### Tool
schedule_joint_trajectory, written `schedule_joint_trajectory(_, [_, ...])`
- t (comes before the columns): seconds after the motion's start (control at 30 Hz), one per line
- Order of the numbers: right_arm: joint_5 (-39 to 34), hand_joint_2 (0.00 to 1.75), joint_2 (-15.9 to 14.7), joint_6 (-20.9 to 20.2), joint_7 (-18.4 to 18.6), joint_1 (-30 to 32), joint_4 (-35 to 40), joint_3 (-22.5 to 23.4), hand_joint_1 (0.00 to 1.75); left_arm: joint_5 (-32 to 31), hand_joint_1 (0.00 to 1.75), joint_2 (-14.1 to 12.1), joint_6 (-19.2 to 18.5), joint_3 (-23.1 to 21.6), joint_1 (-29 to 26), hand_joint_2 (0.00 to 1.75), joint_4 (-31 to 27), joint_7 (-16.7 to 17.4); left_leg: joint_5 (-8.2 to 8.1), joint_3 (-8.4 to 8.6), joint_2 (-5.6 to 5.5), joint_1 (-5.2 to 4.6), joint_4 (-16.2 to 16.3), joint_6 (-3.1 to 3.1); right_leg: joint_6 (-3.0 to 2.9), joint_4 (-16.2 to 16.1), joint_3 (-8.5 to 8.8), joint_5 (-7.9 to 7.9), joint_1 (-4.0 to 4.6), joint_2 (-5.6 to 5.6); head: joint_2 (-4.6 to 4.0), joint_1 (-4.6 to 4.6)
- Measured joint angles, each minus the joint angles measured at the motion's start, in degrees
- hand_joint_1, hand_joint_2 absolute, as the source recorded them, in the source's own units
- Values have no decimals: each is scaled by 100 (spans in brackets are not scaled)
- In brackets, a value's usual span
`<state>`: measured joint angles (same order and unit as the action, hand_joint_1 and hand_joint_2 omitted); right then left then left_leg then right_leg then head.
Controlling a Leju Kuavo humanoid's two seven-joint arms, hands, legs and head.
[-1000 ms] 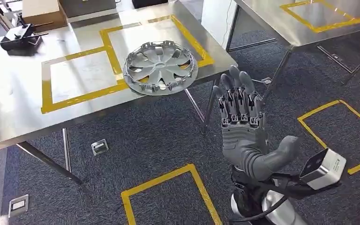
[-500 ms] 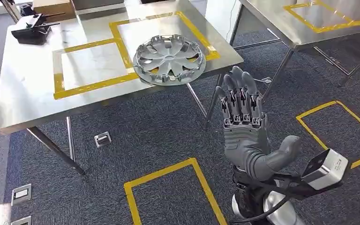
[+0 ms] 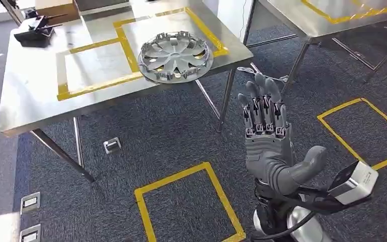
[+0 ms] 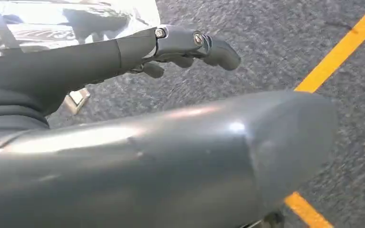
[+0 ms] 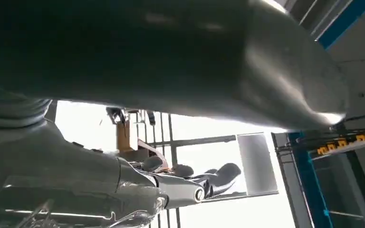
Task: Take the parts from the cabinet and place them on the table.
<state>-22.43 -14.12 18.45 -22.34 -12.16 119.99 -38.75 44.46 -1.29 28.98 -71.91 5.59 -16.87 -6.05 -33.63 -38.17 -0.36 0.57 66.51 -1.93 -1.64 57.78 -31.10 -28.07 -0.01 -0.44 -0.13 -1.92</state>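
Note:
A silver hubcap (image 3: 175, 55) lies face down on the steel table (image 3: 30, 101), across the yellow tape at the front of the marked square near the table's right end. In the head view my right hand (image 3: 269, 141) is raised over the carpet, in front of and to the right of the table, fingers straight and spread, palm empty. The right wrist view shows that same hand (image 5: 123, 180) with its fingers stretched out and nothing in them. My left hand (image 4: 138, 52) hangs above the grey carpet with its fingers extended, holding nothing.
A black tool (image 3: 33, 33) and a cardboard box (image 3: 55, 7) sit at the table's far left corner. A second steel table (image 3: 302, 20) stands at the upper right. Yellow tape squares (image 3: 181, 201) mark the carpet, and floor sockets (image 3: 112, 145) lie under the table.
The whole picture has shifted, so the camera moved; table and hubcap now sit slightly higher in the frame. My right hand stays raised and open, about where it was.

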Motion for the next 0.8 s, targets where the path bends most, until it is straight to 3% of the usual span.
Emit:
schedule_joint_trajectory(0.03, [0, 0, -2, 4, 4, 12, 0, 0, 0, 4, 0, -2, -2, 0, 0, 0, 0, 0, -252, -89, 0, 4, 400, -15, -7, 15, -54, 35, 4, -9, 0, 4])
schedule_joint_trajectory(0.07, [0, 0, -4, 13, 9, 26, 0, 4, 0, 13, 0, 0, 0, 0, 1, 0, 0, 0, -404, -152, 0, 3, 765, -28, -7, 35, -119, 72, 8, -15, 0, 6])
schedule_joint_trajectory(0.1, [0, 0, -4, 22, 11, 41, 0, 9, 0, 15, 0, 0, 0, 0, 2, 0, 0, 0, -381, -133, 0, 4, 923, -32, -2, 60, -185, 109, 9, -22, 0, 11])
schedule_joint_trajectory(0.13, [0, 0, -9, 30, 13, 63, 0, 24, 0, 17, 0, 0, -2, 0, 2, 0, 0, 0, -222, -16, 1, 5, 867, -33, 1, 91, -262, 143, 9, -24, 0, 9])
schedule_joint_trajectory(0.2, [0, 0, -15, 48, 17, 98, 0, 46, 0, 26, 0, -2, -2, 0, 2, 0, 0, 0, 222, 495, 1, 5, 158, -17, 27, 166, -414, 205, 5, -19, 0, 11])
schedule_joint_trajectory(0.23, [0, 0, -17, 52, 17, 102, 2, 48, 0, 28, 0, -2, -2, 0, 6, 0, 0, 2, 305, 776, 0, 5, -260, 3, 47, 196, -458, 223, 5, -11, 0, 13])
schedule_joint_trajectory(0.27, [0, 0, -20, 57, 17, 115, 4, 63, 0, 31, 0, -4, -2, 0, 17, 0, 0, 0, 110, 1019, -6, -21, -682, 38, 89, 219, -506, 259, 24, -10, 0, 13])
schedule_joint_trajectory(0.3, [0, 0, -24, 65, 26, 125, 11, 79, 0, 35, 0, -4, -2, 0, 27, 0, 0, 0, 101, 1063, -9, -31, -810, 59, 123, 222, -518, 304, 24, -15, 0, 4])
schedule_joint_trajectory(0.4, [0, 0, -31, 98, 31, 168, 15, 103, 0, 55, 0, -7, -9, 0, 13, 0, 0, 0, 169, 989, -9, -68, -821, 152, 218, 183, -545, 434, -2, -16, 0, 9])
schedule_joint_trajectory(0.43, [0, 0, -48, 111, 33, 199, 15, 122, 0, 61, 0, -11, -7, 0, 5, 0, 2, 0, 229, 956, 18, -10, -879, 214, 251, 229, -575, 351, -6, 0, 0, 4])
schedule_joint_trajectory(0.47, [0, 0, -63, 133, 57, 223, 15, 149, 0, 90, 0, -11, 0, 2, 11, 0, 2, 0, 281, 911, 24, -16, -879, 252, 285, 371, -632, 110, -8, 12, 0, -5])
schedule_joint_trajectory(0.53, [-35, 0, -77, 190, 183, 278, 13, 183, 0, 179, 0, 0, 35, 15, 17, 0, 2, 4, 377, 794, 27, -19, -878, 288, 319, 1127, -857, -508, -18, 16, 0, -28])
schedule_joint_trajectory(0.57, [-76, 0, -81, 227, 268, 331, 4, 197, 0, 218, 0, 2, 42, 30, 14, 0, 2, 9, 423, 733, 28, -21, -877, 284, 336, 1520, -959, -692, -19, 15, 0, -29])
schedule_joint_trajectory(0.6, [-96, 175, -87, 256, 346, 390, -24, 212, 0, 254, 0, 0, 61, 42, 10, 0, 4, 9, 472, 665, 30, -24, -873, 281, 345, 1814, -1011, -707, -26, 15, 0, -42])
schedule_joint_trajectory(0.63, [-116, 175, -92, 297, 471, 433, -53, 219, 0, 295, 0, 0, 96, 52, 7, 175, 7, 11, 515, 605, 33, -28, -870, 275, 345, 1863, -964, -565, -34, 15, 0, -46])
schedule_joint_trajectory(0.67, [-131, 175, -98, 363, 661, 467, -96, 223, 0, 341, 0, 2, 127, 66, 6, 175, 9, 22, 555, 545, 34, -29, -866, 262, 340, 1689, -804, -343, -38, 15, 0, -42])
schedule_joint_trajectory(0.73, [-179, 175, -107, 472, 1023, 531, -210, 227, 0, 415, 0, 9, 168, 122, 6, 175, 9, 63, 617, 465, 32, -29, -859, 228, 309, 740, -167, -9, -40, 14, 0, -48])
schedule_joint_trajectory(0.77, [-201, 175, -109, 512, 1139, 549, -291, 227, 0, 454, 0, 11, 197, 142, 4, 175, 9, 90, 637, 442, 32, -31, -851, 203, 281, 269, 117, -112, -37, 15, 0, -53])
schedule_joint_trajectory(0.8, [-258, 175, -107, 560, 1255, 574, -422, 221, 0, 487, 0, 13, 227, 157, 4, 175, 9, 120, 665, 417, 29, -49, -844, 167, 256, 31, 249, -173, -7, 22, 0, -44])
